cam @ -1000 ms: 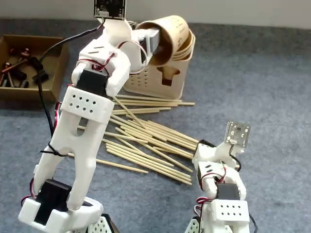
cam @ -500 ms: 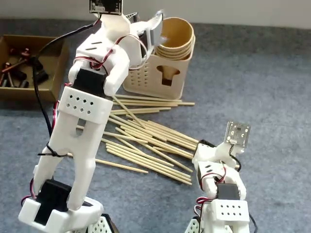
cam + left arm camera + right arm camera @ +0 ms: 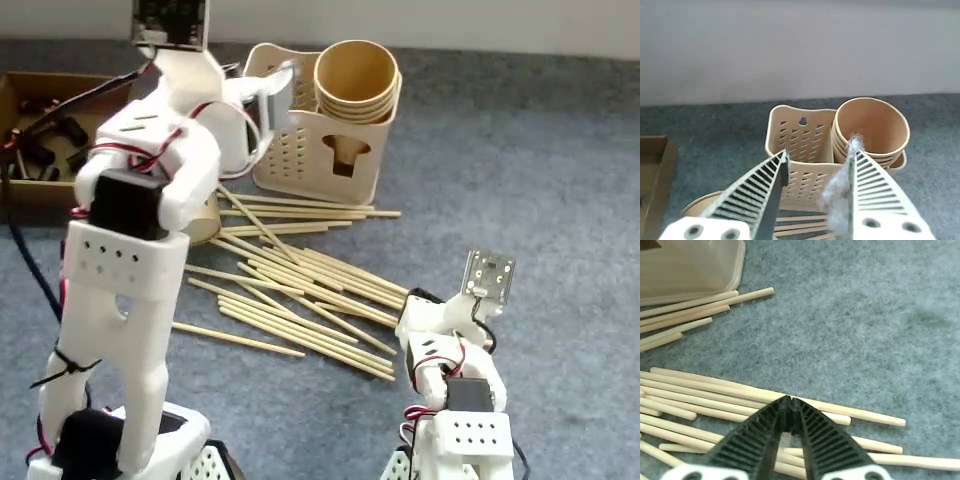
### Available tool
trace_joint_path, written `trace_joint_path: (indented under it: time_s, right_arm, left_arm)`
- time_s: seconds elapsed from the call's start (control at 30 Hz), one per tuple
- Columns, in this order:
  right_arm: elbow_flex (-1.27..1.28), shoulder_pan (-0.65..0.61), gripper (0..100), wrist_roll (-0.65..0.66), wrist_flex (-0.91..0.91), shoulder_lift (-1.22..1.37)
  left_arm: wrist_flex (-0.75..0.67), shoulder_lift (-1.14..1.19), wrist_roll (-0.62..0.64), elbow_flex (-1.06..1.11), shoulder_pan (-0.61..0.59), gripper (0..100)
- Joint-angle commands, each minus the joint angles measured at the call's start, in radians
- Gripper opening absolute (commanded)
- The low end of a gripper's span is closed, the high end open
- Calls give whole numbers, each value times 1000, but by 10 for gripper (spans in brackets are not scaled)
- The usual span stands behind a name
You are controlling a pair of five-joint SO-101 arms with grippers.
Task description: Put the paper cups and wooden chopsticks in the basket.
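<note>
A stack of brown paper cups stands upright in one end of the beige slotted basket. My left gripper hovers open and empty by the basket's other end, a bit above its rim. The left wrist view looks between the open fingers at the basket and the cup stack. Another paper cup lies on the carpet under the left arm. Wooden chopsticks lie scattered in front of the basket. My right gripper is shut and low over the chopsticks.
A cardboard box with dark parts sits at the far left. Grey carpet to the right of the basket and the right arm is bare. A pale wall runs along the back.
The left gripper let go of the tilted cup, which now sits on the stack in the basket. The left arm then drew back to the left. The right arm stayed still.
</note>
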Motion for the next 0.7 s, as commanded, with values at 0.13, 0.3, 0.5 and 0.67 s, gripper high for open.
trace_joint_path:
  time_s: [0.13,0.3,0.5,0.67]
  right_arm:
    - [111,7,5,-5,-22,-2]
    - [111,7,5,-5,-22,-2]
    - [111,7,5,-5,-22,-2]
    - [111,7,5,-5,-22,-2]
  left_arm:
    - [153,-59,-18,-42,-93,196]
    - [229,-61,-17,-42,-96,196]
    - [264,-61,-15,-44,-97,196]
    - [290,-61,-15,-47,-97,196]
